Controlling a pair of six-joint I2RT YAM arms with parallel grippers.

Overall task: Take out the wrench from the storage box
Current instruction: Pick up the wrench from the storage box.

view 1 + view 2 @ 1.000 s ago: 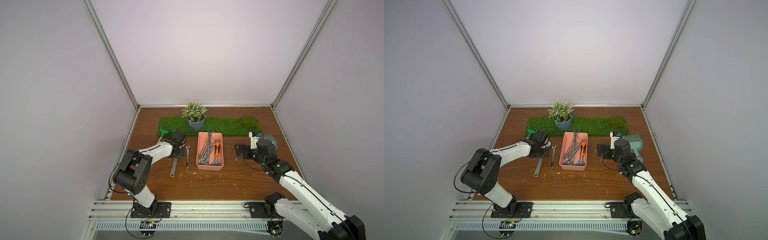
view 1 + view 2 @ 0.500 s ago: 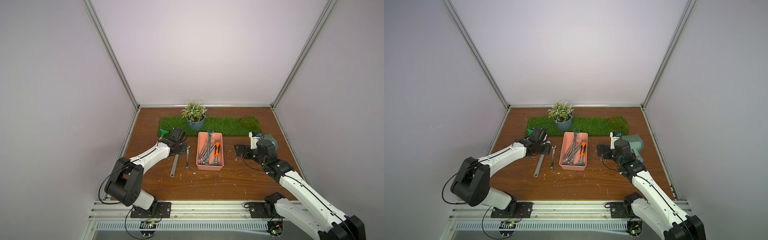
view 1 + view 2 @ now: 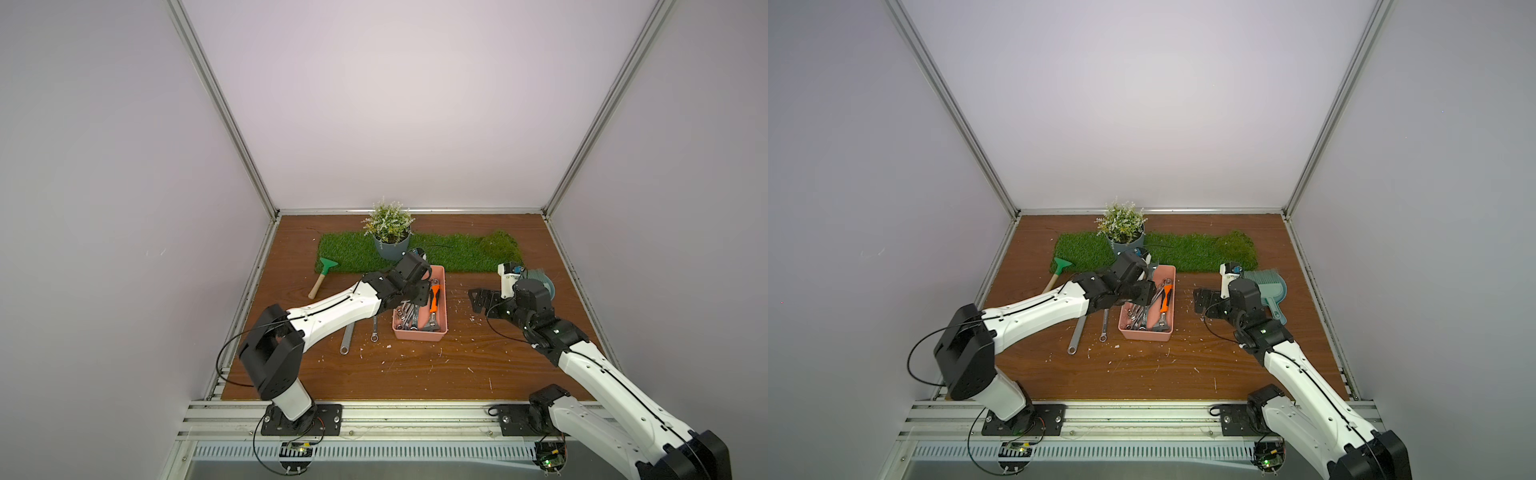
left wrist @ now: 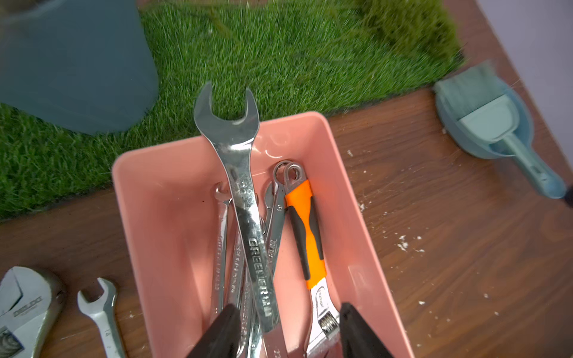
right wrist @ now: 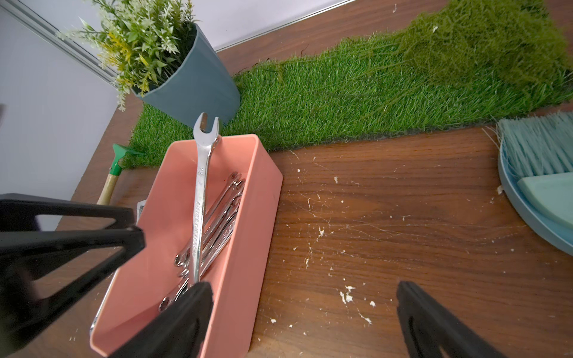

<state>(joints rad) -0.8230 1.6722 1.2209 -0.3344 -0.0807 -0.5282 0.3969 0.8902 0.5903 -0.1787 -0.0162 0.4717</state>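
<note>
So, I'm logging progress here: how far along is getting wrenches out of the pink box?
Done: a small wrench and a larger wrench lie on the table beside the storage box. In hand: nothing yet; the left gripper hangs open over the box, straddling the big open-end wrench. Left: several wrenches in the box. The right gripper sits open, empty.
</note>
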